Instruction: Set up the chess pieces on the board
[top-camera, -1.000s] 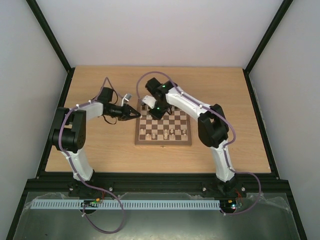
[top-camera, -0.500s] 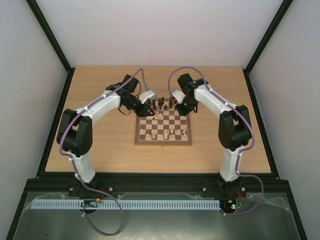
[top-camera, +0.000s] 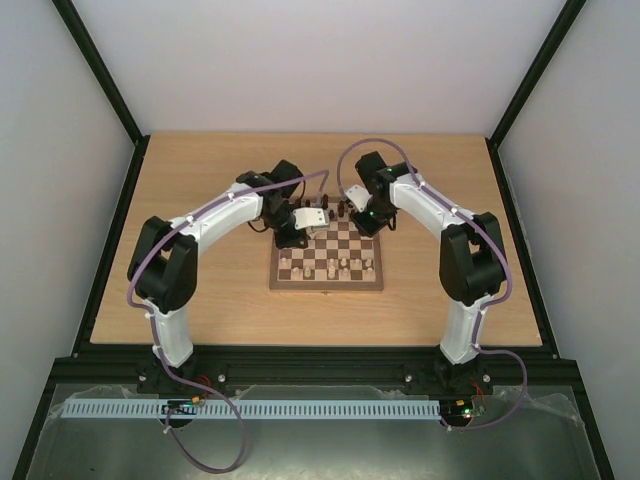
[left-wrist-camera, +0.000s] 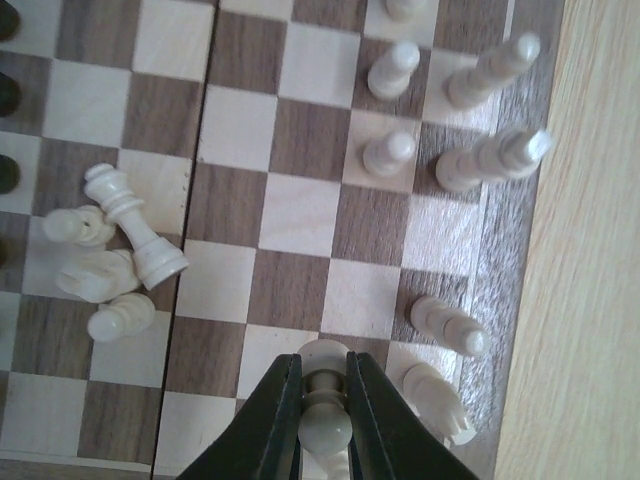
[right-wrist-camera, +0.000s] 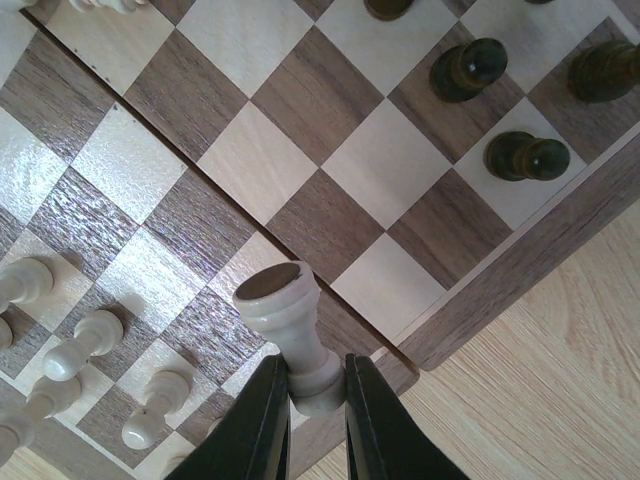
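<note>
While both arms reach over the far half of the square wooden chessboard (left-wrist-camera: 305, 215) of dark-brown and cream checks, each carries one man. The left pincer (left-wrist-camera: 323, 375) is pressed together on a small pale cream wooden pawn (left-wrist-camera: 327, 430), pinching it by the neck with its round head towards the wrist and its foot towards the board. That grip probably serves to set the pawn down flat on a square. The right pincer (right-wrist-camera: 315, 372) likewise nips a pale cream turned wooden piece (right-wrist-camera: 278, 295) near its top. This piece leans, its round foot free, above the squares near the board's fold and border. Cream pieces (left-wrist-camera: 480, 165) stand in the two rows along one edge of the board, so that side appears partly ranked. A heap of toppled cream pieces (left-wrist-camera: 105, 265) lies on squares nearer the board's middle, awaiting sorting. Dark brown turned pieces (right-wrist-camera: 527, 156) stand upright along the opposite edge of the board. The board lies on the light wooden desk (top-camera: 200, 300), and I judge the task roughly midway.
</note>
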